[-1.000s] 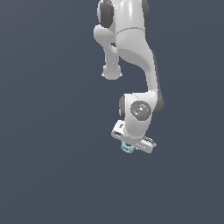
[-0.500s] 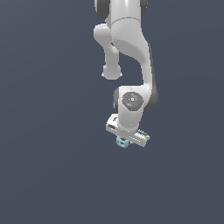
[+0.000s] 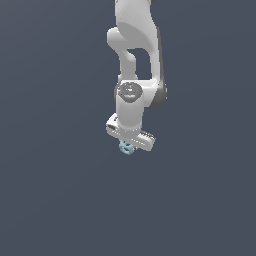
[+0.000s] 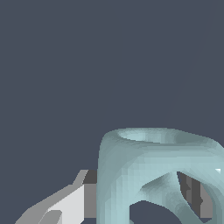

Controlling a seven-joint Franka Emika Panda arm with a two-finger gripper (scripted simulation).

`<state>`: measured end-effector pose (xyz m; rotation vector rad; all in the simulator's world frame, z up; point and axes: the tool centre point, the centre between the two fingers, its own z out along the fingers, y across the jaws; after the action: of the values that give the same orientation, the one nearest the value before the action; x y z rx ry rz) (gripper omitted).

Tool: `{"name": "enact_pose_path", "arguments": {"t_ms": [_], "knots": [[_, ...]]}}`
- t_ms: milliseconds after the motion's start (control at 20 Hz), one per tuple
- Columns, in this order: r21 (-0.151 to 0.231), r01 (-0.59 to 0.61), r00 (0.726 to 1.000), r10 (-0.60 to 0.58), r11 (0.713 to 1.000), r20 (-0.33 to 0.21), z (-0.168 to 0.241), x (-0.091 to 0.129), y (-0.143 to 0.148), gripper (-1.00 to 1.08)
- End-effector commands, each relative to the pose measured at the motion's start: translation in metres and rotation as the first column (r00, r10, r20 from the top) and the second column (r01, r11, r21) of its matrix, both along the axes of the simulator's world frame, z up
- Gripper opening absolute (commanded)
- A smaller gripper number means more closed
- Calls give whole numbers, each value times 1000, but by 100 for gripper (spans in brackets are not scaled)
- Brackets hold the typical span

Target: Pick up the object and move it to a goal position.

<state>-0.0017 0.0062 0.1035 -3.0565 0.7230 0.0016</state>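
Dark slate-grey fills both views with no edge, bench or marker in sight, so nothing shows where the goal lies or how high the load hangs.

Against that blank ground the arm (image 3: 134, 55) comes down from the top of the exterior view, its links stacked nearly one above another, with the wrist turned so the hand points downward. That posture suits a carry: the load hangs straight under the wrist rather than out to one side.

Below the wrist sits the white gripper (image 3: 128, 146), its body tilted, the end toward the exterior view's right lower than the other. The jaws are closed on the block: in the wrist view grey-and-white finger surfaces (image 4: 72, 201) show to either side of it, pressed close against it.

Smallest is the block (image 3: 126, 147), pale teal, peeking from under the gripper near its end toward the exterior view's left. In the wrist view the block (image 4: 157, 175) looms large because it sits right before the lens; a round opening shows on one face and another hole passes through lower down. I judge the pick done and the move to the goal under way, with the grip on a holed piece being the thing to watch.
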Motion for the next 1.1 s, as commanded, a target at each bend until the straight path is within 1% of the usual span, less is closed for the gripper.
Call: {"name": "enact_pose_path", "arguments": {"t_ms": [0,350,600,850,1050], "knots": [[0,0,1000,0,1000,1,13,-16,-19,-100],[2,1,1000,-1,1000,1,53,-61,-73,-100],[2,1,1000,-1,1000,1,78,-88,-108,-100],[2,1,1000,-1,1000,1,98,-109,-135,-100],[1,0,1000,0,1000,1,109,-119,-150,-100]]}}
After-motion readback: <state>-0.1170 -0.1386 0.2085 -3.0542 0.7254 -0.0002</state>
